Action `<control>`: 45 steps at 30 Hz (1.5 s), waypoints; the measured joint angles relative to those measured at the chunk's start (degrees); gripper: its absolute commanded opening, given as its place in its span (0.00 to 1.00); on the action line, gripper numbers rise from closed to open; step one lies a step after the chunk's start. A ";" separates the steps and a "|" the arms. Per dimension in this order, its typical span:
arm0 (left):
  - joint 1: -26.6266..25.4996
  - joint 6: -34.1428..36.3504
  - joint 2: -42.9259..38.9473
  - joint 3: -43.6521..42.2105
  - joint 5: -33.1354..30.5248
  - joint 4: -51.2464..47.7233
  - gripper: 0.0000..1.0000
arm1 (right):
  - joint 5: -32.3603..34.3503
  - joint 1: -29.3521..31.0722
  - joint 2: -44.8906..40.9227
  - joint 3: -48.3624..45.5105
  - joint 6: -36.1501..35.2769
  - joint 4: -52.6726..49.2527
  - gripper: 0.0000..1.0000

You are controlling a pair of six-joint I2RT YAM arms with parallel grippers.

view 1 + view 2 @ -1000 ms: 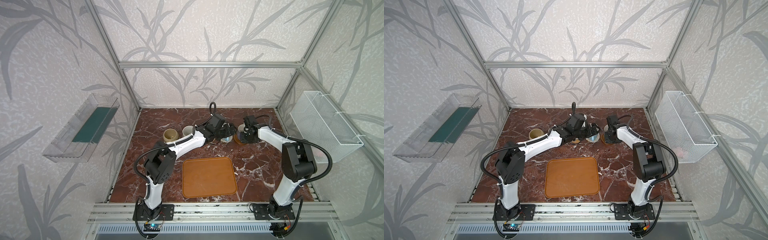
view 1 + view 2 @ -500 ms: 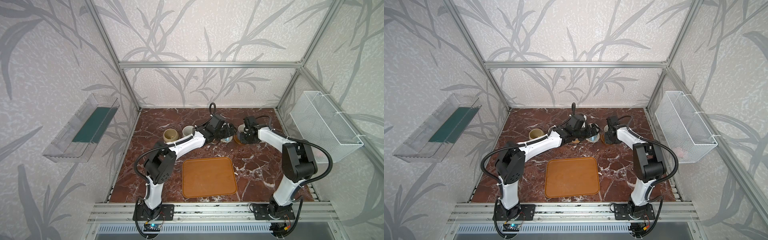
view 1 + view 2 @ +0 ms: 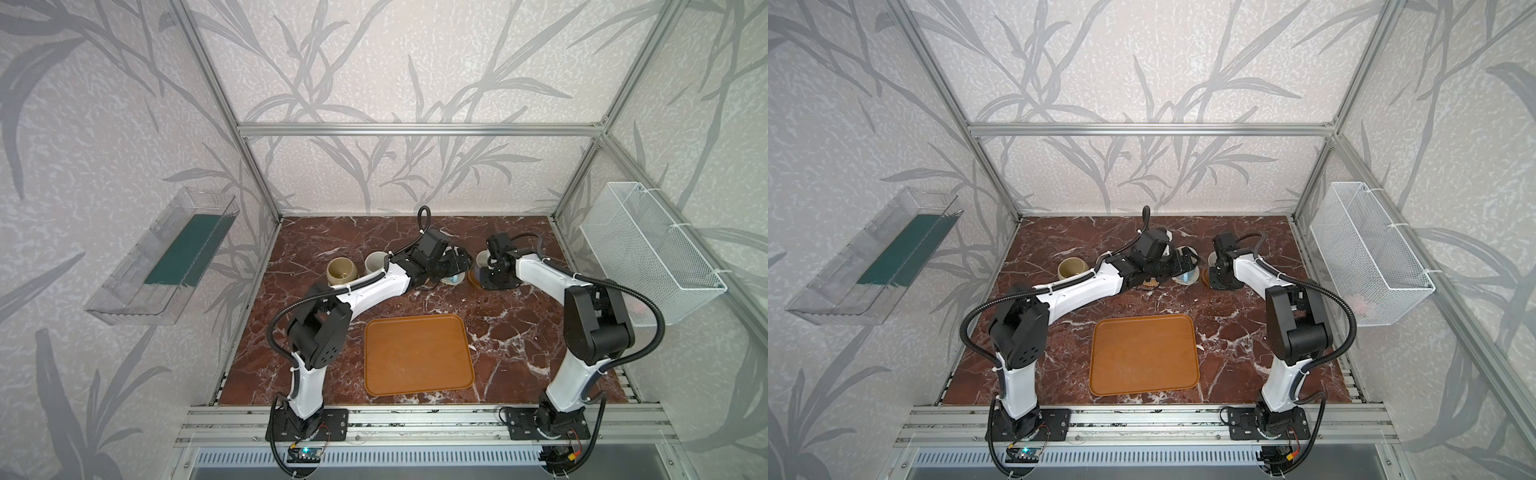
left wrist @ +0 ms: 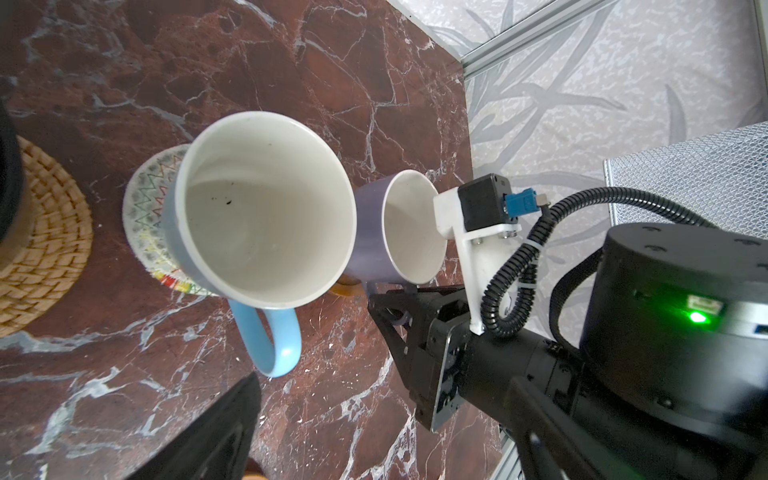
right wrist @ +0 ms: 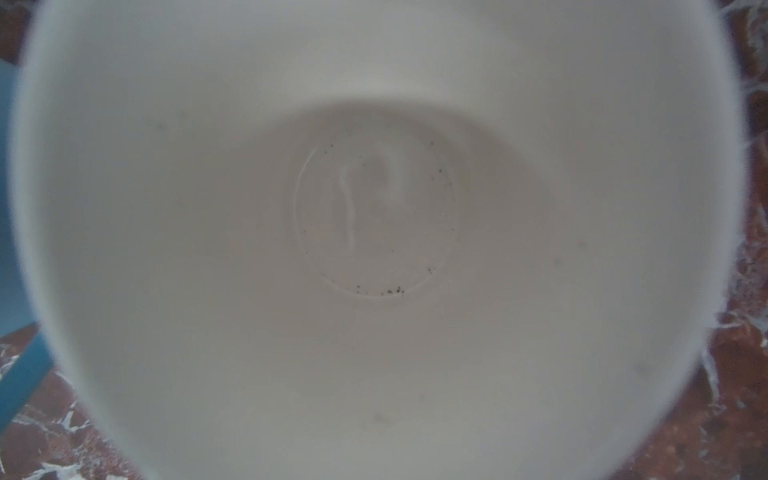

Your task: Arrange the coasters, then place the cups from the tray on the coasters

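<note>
The orange-brown tray lies bare at the front middle. At the back, the light blue cup stands on the whitish woven rope coaster. My left gripper is open beside it, one of its fingers near the blue handle. The lavender cup stands on the brown wooden disc. My right gripper has its fingers at the cup's handle; how tightly is unclear. The right wrist view shows only the cup's white inside. A black cup rests on the rattan coaster.
The beige-yellow cup and the speckled white cup stand at the back left beside my left arm. A white wire basket hangs on the right wall and a clear shelf on the left wall.
</note>
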 measured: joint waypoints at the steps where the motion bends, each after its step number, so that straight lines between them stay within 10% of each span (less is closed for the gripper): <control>1: 0.00 0.00 -0.11 -0.15 0.02 0.07 0.94 | 0.00 0.00 0.00 0.00 -0.02 -0.15 0.33; 9: 0.42 0.26 -1.53 -1.86 0.04 0.28 0.99 | 0.15 0.02 -1.01 -0.31 0.24 -0.81 0.68; 15: 0.74 1.57 -4.70 -4.39 -0.04 0.20 0.99 | 1.66 0.24 -8.74 -2.67 0.59 -1.60 0.71; 17: 0.83 2.91 -6.43 -5.25 -0.39 -0.44 0.99 | 2.14 0.28 -12.11 -3.67 1.22 -1.57 0.99; 33: 5.46 22.97 -33.16 -26.84 -12.87 -9.07 0.99 | 7.37 0.28 -43.43 -25.31 -1.84 7.08 0.99; 45: 15.39 40.13 -53.79 -51.32 -29.40 -2.84 0.99 | 15.37 -1.22 -43.32 -39.01 -7.26 25.81 0.99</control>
